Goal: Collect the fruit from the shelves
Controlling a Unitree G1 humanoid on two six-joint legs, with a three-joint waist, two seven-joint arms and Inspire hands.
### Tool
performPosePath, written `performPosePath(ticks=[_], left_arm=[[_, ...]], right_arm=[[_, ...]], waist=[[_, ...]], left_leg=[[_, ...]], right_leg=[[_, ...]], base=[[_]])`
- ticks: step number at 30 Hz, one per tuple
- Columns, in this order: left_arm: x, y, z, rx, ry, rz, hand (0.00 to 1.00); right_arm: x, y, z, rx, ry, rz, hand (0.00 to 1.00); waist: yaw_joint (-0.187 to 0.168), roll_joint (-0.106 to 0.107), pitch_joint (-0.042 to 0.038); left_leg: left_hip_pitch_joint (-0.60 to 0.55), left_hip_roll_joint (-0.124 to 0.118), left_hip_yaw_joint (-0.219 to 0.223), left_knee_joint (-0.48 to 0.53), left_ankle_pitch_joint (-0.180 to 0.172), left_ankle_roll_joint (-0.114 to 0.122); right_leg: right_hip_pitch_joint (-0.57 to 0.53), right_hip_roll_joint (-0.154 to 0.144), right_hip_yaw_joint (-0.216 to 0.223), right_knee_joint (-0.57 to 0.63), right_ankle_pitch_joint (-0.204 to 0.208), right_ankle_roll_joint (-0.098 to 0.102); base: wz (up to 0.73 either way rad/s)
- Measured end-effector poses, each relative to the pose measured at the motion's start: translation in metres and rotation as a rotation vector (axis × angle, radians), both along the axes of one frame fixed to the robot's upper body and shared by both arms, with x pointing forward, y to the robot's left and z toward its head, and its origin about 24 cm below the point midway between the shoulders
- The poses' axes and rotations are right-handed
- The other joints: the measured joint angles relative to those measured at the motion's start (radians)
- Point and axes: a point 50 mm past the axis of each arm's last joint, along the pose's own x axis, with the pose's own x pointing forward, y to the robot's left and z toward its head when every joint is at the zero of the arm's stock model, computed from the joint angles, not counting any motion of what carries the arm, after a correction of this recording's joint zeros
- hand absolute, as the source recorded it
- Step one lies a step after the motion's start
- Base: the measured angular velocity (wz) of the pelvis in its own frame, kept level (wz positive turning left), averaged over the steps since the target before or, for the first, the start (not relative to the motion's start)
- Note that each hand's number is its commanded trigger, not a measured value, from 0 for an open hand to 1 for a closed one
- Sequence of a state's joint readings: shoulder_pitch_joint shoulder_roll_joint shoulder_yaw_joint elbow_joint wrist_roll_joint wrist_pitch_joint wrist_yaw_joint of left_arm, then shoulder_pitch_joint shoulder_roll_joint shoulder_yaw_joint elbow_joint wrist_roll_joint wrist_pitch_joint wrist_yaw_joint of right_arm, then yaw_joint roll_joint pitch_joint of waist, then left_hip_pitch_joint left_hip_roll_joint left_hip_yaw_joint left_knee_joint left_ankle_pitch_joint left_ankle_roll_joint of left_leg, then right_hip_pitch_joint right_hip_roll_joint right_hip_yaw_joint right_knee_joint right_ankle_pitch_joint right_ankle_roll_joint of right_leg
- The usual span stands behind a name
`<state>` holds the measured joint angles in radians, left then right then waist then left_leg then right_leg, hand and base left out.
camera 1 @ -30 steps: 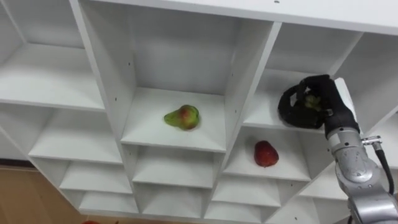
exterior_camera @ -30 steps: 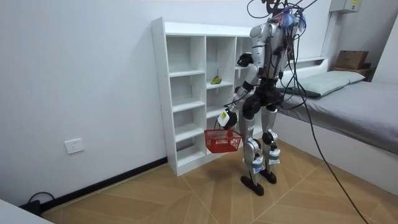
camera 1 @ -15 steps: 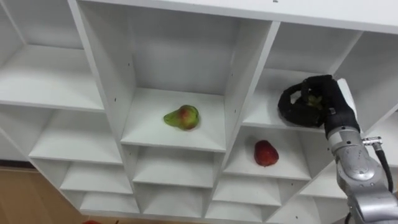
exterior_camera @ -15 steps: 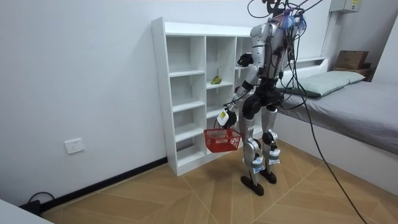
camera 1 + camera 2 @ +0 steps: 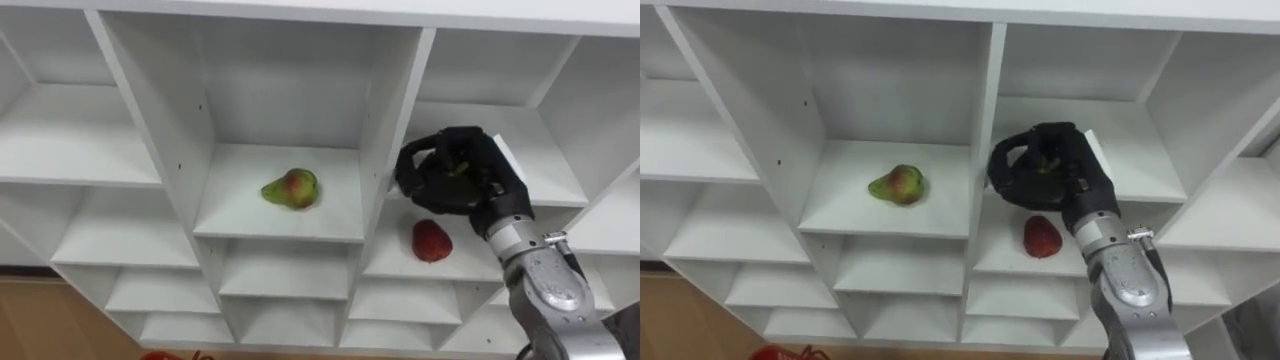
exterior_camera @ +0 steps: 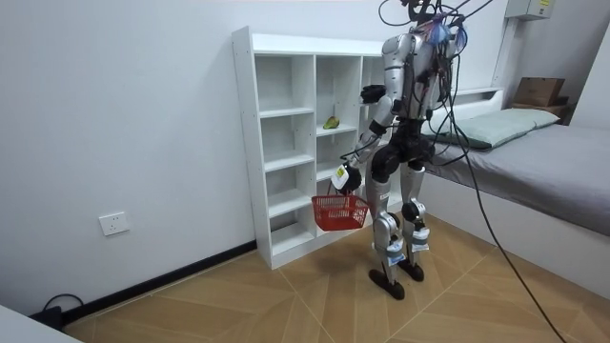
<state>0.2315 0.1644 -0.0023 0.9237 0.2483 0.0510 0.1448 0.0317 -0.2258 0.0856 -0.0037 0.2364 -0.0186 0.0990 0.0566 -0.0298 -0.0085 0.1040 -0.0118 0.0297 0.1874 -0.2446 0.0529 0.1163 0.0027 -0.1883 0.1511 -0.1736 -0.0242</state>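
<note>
1. The right hand (image 5: 487,190) is no longer inside the upper right compartment of the closet (image 5: 372,120), where it was a second ago. It is now out in front of the shelf edge, a little higher and more to the robot's left, above the red fruit (image 5: 431,241).
2. The hand is clenched round a small greenish fruit (image 5: 457,167) – so the grasp holds after the pull-out. I judge that this fruit is collected from its shelf and that the next step is to carry it down to the basket (image 6: 339,212).
3. Two fruits are left to collect: the pear (image 5: 292,188) lies in the middle compartment and the red fruit in the compartment just below the hand. Both have not moved.
4. In the room view the robot stands close before the closet, and the basket hangs under its left hand (image 6: 340,178) at its side.
5. Hard to make out – the held fruit is mostly covered by the dark fingers, so I cannot name its kind. How the left hand holds the basket I cannot tell, and the inside of the basket is too small to read.
</note>
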Motion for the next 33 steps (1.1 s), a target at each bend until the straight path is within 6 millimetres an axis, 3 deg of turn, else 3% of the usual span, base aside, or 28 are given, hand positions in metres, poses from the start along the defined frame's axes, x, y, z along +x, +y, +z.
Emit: performPosePath(ticks=[8, 18, 33], left_arm=[[-0.001, -0.002, 0.0, -0.008, -0.009, -0.005, 1.0], [0.01, -0.011, -0.001, -0.053, -0.034, -0.052, 1.0], [0.018, -0.019, -0.003, -0.081, -0.043, -0.07, 1.0]], right_arm=[[-0.003, 0.004, 0.008, 0.075, -0.021, 0.038, 1.0], [-0.008, 0.016, 0.01, 0.429, -0.009, 0.115, 1.0], [-0.017, 0.024, 0.007, 0.63, 0.002, 0.196, 1.0]], waist=[[0.005, 0.0, 0.0009], [0.005, 0.023, 0.0113], [-0.003, 0.03, 0.0069]], left_leg=[[-0.024, 0.002, 0.025, 0.002, 0.003, -0.001], [-0.029, 0.004, 0.05, 0.0, 0.003, 0.0], [-0.041, 0.007, 0.057, 0.002, 0.003, -0.001]], right_leg=[[-0.034, 0.002, 0.022, 0.003, 0.0, -0.001], [-0.051, 0.005, 0.048, 0.003, 0.001, -0.001], [-0.068, 0.007, 0.048, 0.002, 0.002, -0.003]], base=[[-0.08], [-0.08], [-0.01]])
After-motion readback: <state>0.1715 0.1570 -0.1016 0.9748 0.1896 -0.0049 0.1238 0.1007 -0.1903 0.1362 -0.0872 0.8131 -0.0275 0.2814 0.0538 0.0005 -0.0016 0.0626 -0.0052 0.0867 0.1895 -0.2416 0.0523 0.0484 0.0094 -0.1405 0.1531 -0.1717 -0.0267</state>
